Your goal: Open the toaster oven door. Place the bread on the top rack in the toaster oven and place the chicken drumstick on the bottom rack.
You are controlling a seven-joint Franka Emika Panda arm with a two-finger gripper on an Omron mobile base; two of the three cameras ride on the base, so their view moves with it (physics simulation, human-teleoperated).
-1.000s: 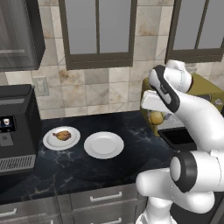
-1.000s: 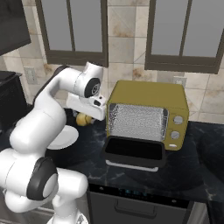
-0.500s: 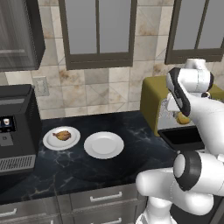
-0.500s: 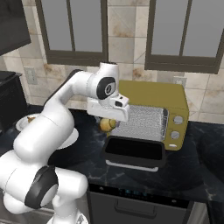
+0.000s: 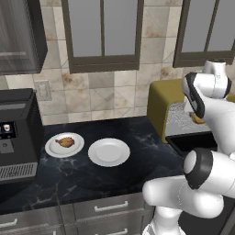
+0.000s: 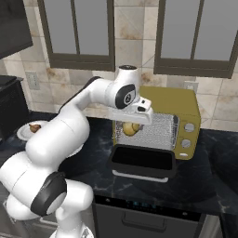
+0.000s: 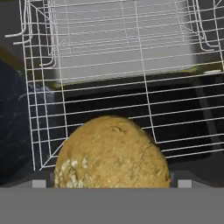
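Reaching into the oven (image 6: 181,116), the gripper (image 6: 131,126) hangs at the left side of the open cavity with the bread (image 7: 112,152) between its fingers, which stand wide around the roll; whether they press it or just flank it I cannot tell. From the hand view the bread sits low, over the wire rack (image 7: 131,87), whose grid runs back into the grey interior. The door (image 6: 143,161) lies folded down flat in front of the oven. Well to the left on the dark counter (image 5: 114,179), the drumstick (image 5: 65,142) lies on a white plate (image 5: 51,148), with a second plate (image 5: 109,152) just beside it and a black coffee machine (image 5: 17,133) further left.
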